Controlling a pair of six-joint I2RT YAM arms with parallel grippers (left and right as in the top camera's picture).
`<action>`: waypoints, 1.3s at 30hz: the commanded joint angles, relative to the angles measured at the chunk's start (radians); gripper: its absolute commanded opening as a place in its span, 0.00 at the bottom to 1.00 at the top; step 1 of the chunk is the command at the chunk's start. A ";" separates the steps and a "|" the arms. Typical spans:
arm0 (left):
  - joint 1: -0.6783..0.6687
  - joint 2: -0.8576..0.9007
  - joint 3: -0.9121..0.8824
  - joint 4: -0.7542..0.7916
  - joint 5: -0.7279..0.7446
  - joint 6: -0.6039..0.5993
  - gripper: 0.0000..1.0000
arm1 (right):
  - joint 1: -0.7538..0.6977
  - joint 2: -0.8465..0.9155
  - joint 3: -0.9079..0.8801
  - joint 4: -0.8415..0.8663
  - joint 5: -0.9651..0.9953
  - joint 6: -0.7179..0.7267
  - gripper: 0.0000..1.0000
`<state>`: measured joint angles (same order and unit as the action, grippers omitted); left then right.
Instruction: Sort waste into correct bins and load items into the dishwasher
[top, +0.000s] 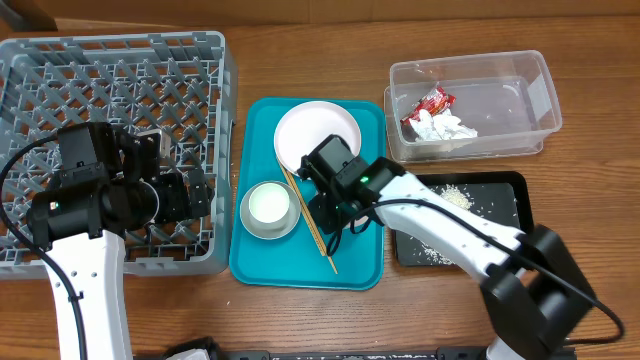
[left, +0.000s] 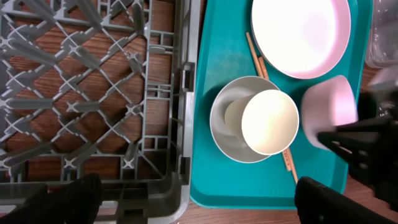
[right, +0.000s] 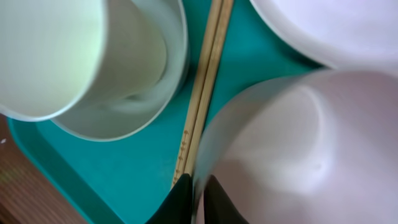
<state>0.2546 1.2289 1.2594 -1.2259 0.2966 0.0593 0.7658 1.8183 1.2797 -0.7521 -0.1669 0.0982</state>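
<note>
My right gripper (right: 198, 186) is shut on the rim of the smaller white dish (right: 298, 143), over the teal tray's right half; from above the gripper (top: 335, 195) hides the dish. The dish also shows in the left wrist view (left: 333, 109). The white round plate (top: 315, 130) lies at the tray's back. The small white cup (top: 268, 203) stands in the greyish bowl (top: 250, 228). The chopsticks (top: 315, 230) lie between bowl and dish. My left gripper (left: 199, 202) is open and empty over the grey rack's (top: 225, 100) front right corner. No brown lump shows.
The teal tray (top: 360, 270) sits mid-table. The clear tub (top: 530, 75) at back right holds the red wrapper (top: 430, 103) and tissue scraps (top: 445, 128). The black tray (top: 500, 200) in front of it holds rice grains (top: 455, 195).
</note>
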 joint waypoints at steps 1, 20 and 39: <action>-0.006 0.000 0.019 0.004 0.011 0.015 1.00 | 0.008 0.013 -0.009 0.007 0.004 0.010 0.12; -0.006 0.000 0.019 0.003 0.011 0.015 1.00 | -0.005 0.010 0.328 -0.196 -0.040 0.080 0.49; -0.006 0.000 0.019 0.003 0.011 0.015 1.00 | 0.045 0.207 0.299 -0.108 -0.042 0.247 0.10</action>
<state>0.2546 1.2289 1.2594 -1.2259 0.2966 0.0593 0.8135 2.0380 1.5696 -0.8608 -0.2092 0.3279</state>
